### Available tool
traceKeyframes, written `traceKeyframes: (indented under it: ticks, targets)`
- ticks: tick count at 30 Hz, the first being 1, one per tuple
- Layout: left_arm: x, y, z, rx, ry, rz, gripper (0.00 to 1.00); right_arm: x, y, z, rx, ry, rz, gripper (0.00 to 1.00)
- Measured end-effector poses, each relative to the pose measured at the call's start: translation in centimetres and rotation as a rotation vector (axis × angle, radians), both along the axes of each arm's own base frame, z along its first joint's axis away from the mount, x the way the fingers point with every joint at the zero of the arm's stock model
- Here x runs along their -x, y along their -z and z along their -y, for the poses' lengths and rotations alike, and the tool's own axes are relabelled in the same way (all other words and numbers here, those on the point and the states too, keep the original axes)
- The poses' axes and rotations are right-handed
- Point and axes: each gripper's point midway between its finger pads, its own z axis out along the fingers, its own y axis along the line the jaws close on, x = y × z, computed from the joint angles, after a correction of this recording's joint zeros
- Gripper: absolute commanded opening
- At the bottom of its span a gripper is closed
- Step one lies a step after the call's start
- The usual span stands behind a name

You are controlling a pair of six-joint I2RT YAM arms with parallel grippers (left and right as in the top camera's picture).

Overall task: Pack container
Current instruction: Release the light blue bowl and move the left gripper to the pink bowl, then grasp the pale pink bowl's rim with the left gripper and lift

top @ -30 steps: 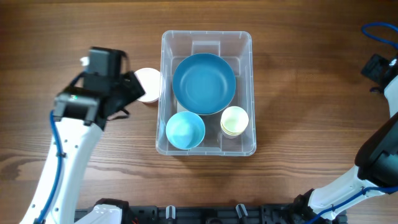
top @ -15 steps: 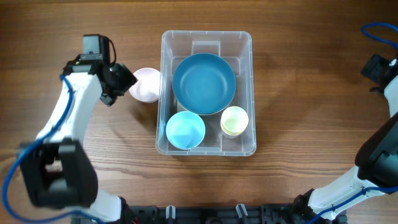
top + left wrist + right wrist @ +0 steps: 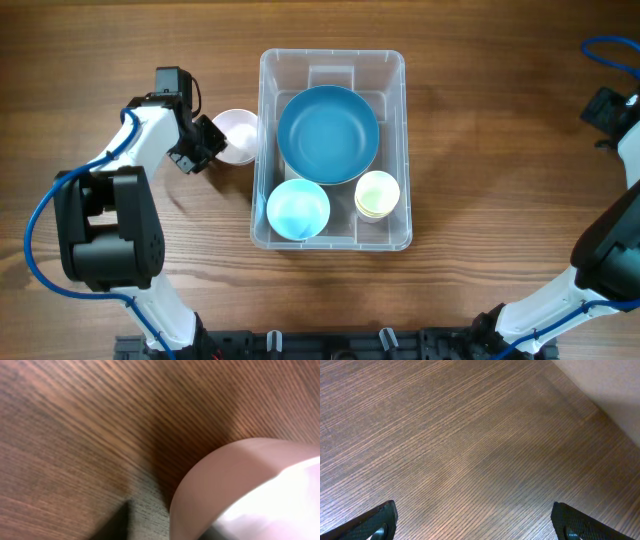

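The wooden table (image 3: 480,80) carries the clear container (image 3: 333,54) at its centre, upright and open-topped. Inside it, a large blue plate (image 3: 328,135) fills the far half. A light blue bowl (image 3: 298,210) sits in the near left corner, with a pale yellow cup (image 3: 377,194) to its right. A pale pink bowl (image 3: 238,135) stands just outside the container's left wall. The left gripper (image 3: 210,140) is at that bowl's left rim, one dark finger (image 3: 119,522) just outside the wall. I cannot tell whether it pinches the rim. The right gripper (image 3: 475,522) hangs at the far right, fingers spread wide, holding nothing.
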Motion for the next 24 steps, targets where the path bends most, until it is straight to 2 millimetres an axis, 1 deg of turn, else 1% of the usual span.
traceKeyframes:
  ticks: [4, 7, 9, 10, 12, 14, 16, 17, 18, 20, 21, 22, 24]
  targets:
    - [0.0, 0.0, 0.1, 0.002, 0.012, 0.001, 0.04, 0.0, 0.0, 0.0, 0.0, 0.0, 0.0, 1.0]
    - [0.5, -0.1, -0.1, -0.003, 0.04, -0.013, 0.04, 0.0, 0.0, 0.0, 0.0, 0.0, 0.0, 1.0]
    - [1.1, -0.5, -0.5, -0.004, 0.044, -0.029, 0.04, 0.0, 0.0, 0.0, 0.0, 0.0, 0.0, 1.0]
    - [1.4, -1.2, -0.9, -0.005, 0.042, -0.028, 0.04, 0.0, 0.0, 0.0, 0.0, 0.0, 0.0, 1.0]
    - [1.8, -3.3, -1.6, -0.01, 0.03, 0.003, 0.04, 0.0, 0.0, 0.0, 0.0, 0.0, 0.0, 1.0]
    - [2.1, -6.5, -2.1, -0.019, 0.021, 0.063, 0.04, 0.0, 0.0, 0.0, 0.0, 0.0, 0.0, 1.0]
    - [2.3, -9.5, -1.9, -0.026, 0.026, 0.136, 0.04, 0.0, 0.0, 0.0, 0.0, 0.0, 0.0, 1.0]
    - [2.5, -11.6, -1.6, -0.033, 0.041, 0.194, 0.04, 0.0, 0.0, 0.0, 0.0, 0.0, 0.0, 1.0]
    - [2.6, -13.1, -1.2, -0.037, 0.056, 0.238, 0.04, 0.0, 0.0, 0.0, 0.0, 0.0, 0.0, 1.0]
    - [3.2, -16.9, 0.6, -0.045, 0.124, 0.354, 0.04, 0.0, 0.0, 0.0, 0.0, 0.0, 0.0, 1.0]
    - [3.5, -18.1, 1.5, -0.045, 0.154, 0.391, 0.04, 0.0, 0.0, 0.0, 0.0, 0.0, 0.0, 1.0]
    - [4.1, -19.7, 3.2, -0.04, 0.208, 0.44, 0.04, 0.0, 0.0, 0.0, 0.0, 0.0, 0.0, 1.0]
    - [5.1, -21.3, 5.7, -0.026, 0.286, 0.489, 0.04, 0.0, 0.0, 0.0, 0.0, 0.0, 0.0, 1.0]
